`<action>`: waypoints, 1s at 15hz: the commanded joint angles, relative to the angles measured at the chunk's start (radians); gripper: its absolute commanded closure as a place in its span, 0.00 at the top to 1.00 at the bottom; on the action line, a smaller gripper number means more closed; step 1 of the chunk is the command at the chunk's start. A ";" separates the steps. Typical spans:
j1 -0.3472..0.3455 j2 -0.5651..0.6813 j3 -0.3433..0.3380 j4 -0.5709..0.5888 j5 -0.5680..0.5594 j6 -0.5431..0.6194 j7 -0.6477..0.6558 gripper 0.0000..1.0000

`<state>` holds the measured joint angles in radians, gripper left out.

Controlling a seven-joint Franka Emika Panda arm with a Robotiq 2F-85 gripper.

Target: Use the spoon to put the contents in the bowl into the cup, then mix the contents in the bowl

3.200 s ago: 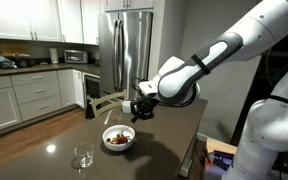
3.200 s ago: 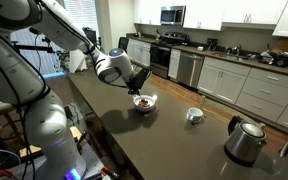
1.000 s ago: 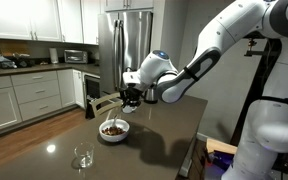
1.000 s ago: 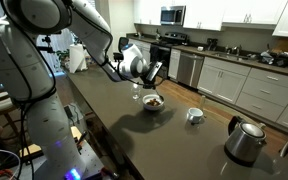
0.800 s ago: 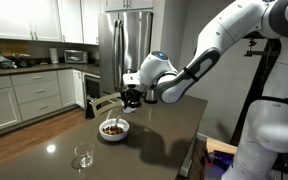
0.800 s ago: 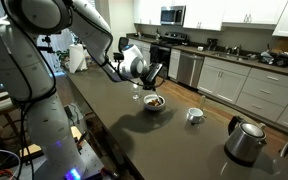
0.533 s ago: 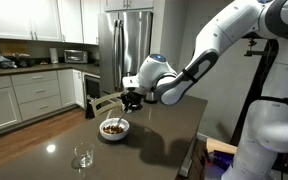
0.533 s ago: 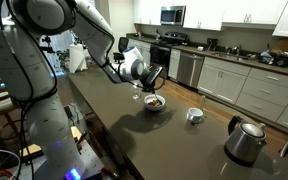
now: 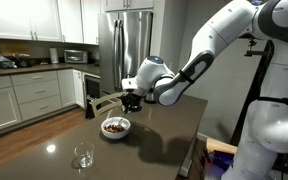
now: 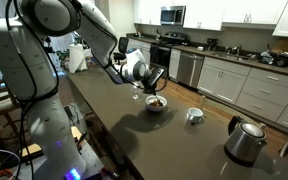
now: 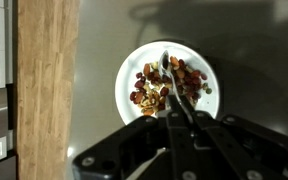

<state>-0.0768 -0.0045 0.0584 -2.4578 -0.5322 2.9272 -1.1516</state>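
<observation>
The white bowl (image 11: pixel 127 75) holds a heap of brown and reddish contents (image 11: pixel 149 92). It stands on the dark table in both exterior views (image 9: pixel 115 127) (image 10: pixel 156 103). My gripper (image 11: pixel 179 118) is shut on the spoon (image 11: pixel 168 78), whose tip rests among the contents near the bowl's far side. In both exterior views the gripper (image 9: pixel 132 103) (image 10: pixel 155 86) hangs just above the bowl. The small white cup (image 10: pixel 194 115) stands apart from the bowl in an exterior view.
A clear glass (image 9: pixel 82 157) stands near the table's edge, also seen beside the bowl (image 10: pixel 136 97). A kettle (image 10: pixel 246 140) sits past the cup. A wooden floor lies beyond the table. Kitchen cabinets and a fridge stand behind.
Since 3.2 s ago the arm has swung and the bowl has shifted a little towards the cup. Over the last second the gripper and spoon have barely moved.
</observation>
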 commanded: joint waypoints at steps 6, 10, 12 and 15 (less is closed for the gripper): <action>0.020 -0.018 -0.049 0.013 -0.003 -0.126 0.044 0.03; 0.030 -0.039 -0.051 -0.013 0.005 -0.172 0.030 0.03; 0.040 -0.049 -0.048 -0.025 0.010 -0.191 0.024 0.03; 0.063 -0.058 -0.039 -0.036 0.025 -0.216 0.018 0.03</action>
<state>-0.0396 -0.0380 0.0180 -2.4538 -0.5318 2.7580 -1.1244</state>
